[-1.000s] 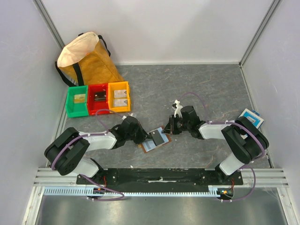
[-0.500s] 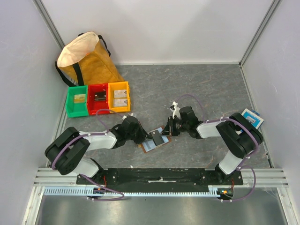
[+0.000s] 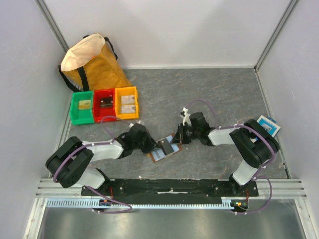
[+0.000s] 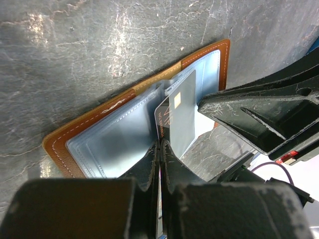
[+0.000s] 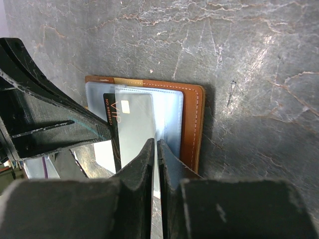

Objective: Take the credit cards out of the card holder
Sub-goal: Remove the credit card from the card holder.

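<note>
The brown card holder (image 3: pixel 158 155) lies open on the grey table between both arms, its pale blue-grey clear sleeves facing up (image 4: pixel 109 139) (image 5: pixel 192 124). A dark credit card (image 3: pixel 167 146) with a gold chip (image 4: pixel 179 117) (image 5: pixel 110 119) stands partly out of a sleeve in the middle. My left gripper (image 3: pixel 159 146) (image 4: pixel 160 145) is shut on the card's dark end. From the opposite side, my right gripper (image 3: pixel 178 137) (image 5: pixel 155 144) pinches the clear sleeve's edge, its jaws almost touching. The two grippers sit very close over the holder.
Green (image 3: pixel 82 109), red (image 3: pixel 104 104) and orange (image 3: pixel 126 102) bins stand in a row at the back left, each with small flat items inside. A yellow bag (image 3: pixel 92 59) stands behind them. A blue-and-white packet (image 3: pixel 268 124) lies by the right wall.
My right gripper has slid a little left and down onto the holder, and its jaws have narrowed slightly. The left gripper has stayed shut in place.
</note>
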Motion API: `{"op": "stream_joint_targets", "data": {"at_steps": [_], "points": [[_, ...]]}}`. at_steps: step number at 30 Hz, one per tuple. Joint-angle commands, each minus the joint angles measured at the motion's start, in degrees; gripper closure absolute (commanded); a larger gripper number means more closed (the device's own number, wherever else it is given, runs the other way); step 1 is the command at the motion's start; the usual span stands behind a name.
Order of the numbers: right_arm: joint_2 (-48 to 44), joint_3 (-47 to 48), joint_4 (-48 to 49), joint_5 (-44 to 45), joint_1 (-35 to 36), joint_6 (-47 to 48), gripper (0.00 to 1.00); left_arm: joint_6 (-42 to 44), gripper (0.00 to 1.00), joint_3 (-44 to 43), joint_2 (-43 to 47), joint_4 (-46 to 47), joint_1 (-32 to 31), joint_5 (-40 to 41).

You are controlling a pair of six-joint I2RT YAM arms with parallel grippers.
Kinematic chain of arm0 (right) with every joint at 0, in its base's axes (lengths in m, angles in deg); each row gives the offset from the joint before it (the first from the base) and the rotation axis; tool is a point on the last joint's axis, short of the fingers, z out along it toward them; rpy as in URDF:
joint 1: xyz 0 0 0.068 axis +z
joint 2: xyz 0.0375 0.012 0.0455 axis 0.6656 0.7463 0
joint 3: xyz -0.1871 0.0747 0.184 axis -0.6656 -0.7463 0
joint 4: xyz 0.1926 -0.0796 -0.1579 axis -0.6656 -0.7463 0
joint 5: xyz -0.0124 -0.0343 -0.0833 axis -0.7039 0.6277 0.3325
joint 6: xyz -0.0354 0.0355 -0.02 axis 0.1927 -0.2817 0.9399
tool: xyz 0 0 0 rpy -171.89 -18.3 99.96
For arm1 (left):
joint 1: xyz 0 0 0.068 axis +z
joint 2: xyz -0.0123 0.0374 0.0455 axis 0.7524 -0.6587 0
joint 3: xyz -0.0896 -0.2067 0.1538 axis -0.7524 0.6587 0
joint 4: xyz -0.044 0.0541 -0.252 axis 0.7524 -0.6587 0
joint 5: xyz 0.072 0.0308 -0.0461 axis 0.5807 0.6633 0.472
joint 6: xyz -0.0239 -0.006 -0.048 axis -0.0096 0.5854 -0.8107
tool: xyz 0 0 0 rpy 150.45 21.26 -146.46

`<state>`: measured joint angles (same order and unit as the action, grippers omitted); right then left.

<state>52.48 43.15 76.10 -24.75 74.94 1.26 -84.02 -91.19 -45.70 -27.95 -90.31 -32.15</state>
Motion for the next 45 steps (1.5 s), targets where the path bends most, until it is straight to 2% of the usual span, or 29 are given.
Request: {"op": "stream_joint_targets", "data": {"at_steps": [1,8,15,21,26,39,45], "points": [[2.6,-0.4,-7.1,7.0,-0.4,3.2,0.88,-0.2,0.98,0.6,1.2,-2.7,0.1,1.7],[2.6,-0.5,-7.0,6.4,-0.4,3.4,0.88,0.3,0.78,-1.1,-0.1,-1.3,0.1,1.8],[2.6,-0.5,-7.0,6.2,-0.4,3.4,0.88,0.0,0.74,-1.9,-2.3,-1.2,0.2,2.4],[2.6,-0.4,-6.9,6.1,-0.3,3.4,0.88,0.1,0.77,-2.9,-3.7,-0.9,0.2,2.6],[2.6,-0.5,-7.1,6.8,-0.5,3.5,0.88,-0.8,0.98,-1.5,-1.5,-1.7,0.2,3.7],[3.1,0.0,-7.9,7.9,-0.8,3.5,0.88,-2.6,0.98,5.3,12.0,-8.0,0.3,7.1],[0.7,0.9,-8.4,8.2,-0.8,2.8,0.88,-2.5,0.98,6.8,21.8,-13.1,0.3,10.3]]}}
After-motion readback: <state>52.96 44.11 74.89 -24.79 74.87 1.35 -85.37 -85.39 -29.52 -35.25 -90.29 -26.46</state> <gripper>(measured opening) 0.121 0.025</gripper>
